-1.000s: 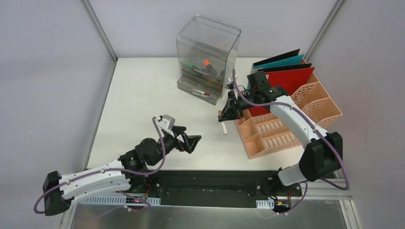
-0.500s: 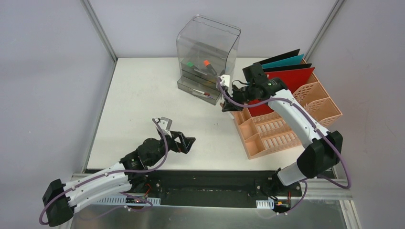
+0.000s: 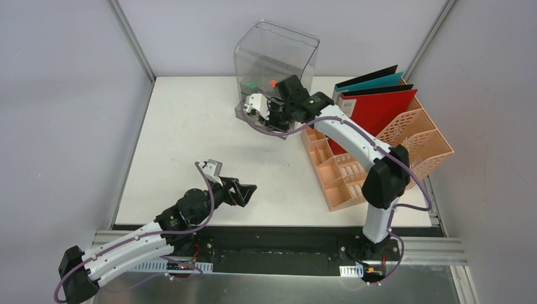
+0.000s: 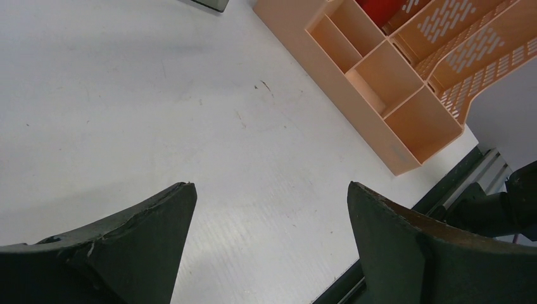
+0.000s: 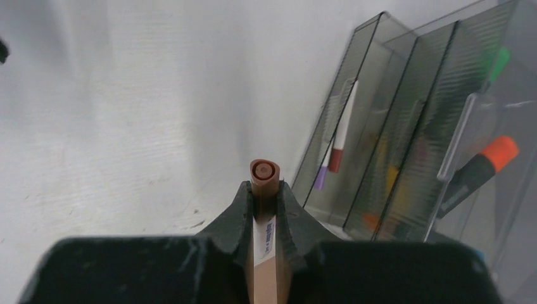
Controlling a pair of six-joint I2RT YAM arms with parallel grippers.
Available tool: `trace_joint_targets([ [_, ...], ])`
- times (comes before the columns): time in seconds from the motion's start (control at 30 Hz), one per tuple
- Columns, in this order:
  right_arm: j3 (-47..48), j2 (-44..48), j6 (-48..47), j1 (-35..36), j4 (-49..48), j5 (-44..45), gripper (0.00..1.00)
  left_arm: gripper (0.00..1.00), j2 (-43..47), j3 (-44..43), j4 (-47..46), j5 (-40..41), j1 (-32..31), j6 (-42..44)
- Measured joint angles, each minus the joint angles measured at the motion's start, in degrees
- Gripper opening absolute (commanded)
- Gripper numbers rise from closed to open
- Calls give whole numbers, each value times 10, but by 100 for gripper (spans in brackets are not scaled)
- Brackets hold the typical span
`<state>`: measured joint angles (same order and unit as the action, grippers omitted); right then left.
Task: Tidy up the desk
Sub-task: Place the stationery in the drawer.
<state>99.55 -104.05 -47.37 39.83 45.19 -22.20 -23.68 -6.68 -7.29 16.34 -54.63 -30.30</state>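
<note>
White flat desk [image 3: 183, 126] is judged rigid, slick, ungraspable; a light brown pen [image 5: 264, 170] is clenched near its end by the right gripper [image 5: 265, 190], left gripper [image 4: 269, 187] spread empty.

Plain grey walls [image 3: 57, 95] — joined by metal posts [image 3: 132, 39].

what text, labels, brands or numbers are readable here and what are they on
No text reads clearly.
Blue print on the brown pen: too blurred to read.
White spine label on the red binder: too small to read.
</note>
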Motion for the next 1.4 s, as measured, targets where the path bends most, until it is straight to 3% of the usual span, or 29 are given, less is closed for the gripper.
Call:
trace_joint_targets([
  [0.2, 104, -89, 12, 21, -37, 65, 0, 92, 30, 1, 26, 0, 0, -6],
  [0.6, 146, -184, 40, 22, -114, 195, 0, 91, 36, 9, 50, 0, 0, -17],
  [0.7, 146, -199, 42, 22, -140, 234, 10, 91, 36, 9, 55, 0, 0, -20],
  [0.77, 145, -209, 42, 22, -162, 262, 24, 91, 36, 9, 58, 0, 0, -22],
  [0.8, 144, -213, 42, 22, -171, 274, 33, 91, 36, 10, 59, 0, 0, -23],
  [0.9, 131, -215, 46, 22, -184, 294, 70, 91, 36, 10, 60, 0, 0, -24],
  [1.13, 120, -215, 77, 22, -170, 301, 80, 92, 36, 10, 60, -2, 0, -31],
  [1.23, 109, -205, 100, 22, -149, 283, 99, 97, 36, 10, 60, -2, 0, -33],
  [1.4, 56, -137, 133, 22, -96, 227, 100, 99, 33, 10, 59, -2, 0, -45],
])
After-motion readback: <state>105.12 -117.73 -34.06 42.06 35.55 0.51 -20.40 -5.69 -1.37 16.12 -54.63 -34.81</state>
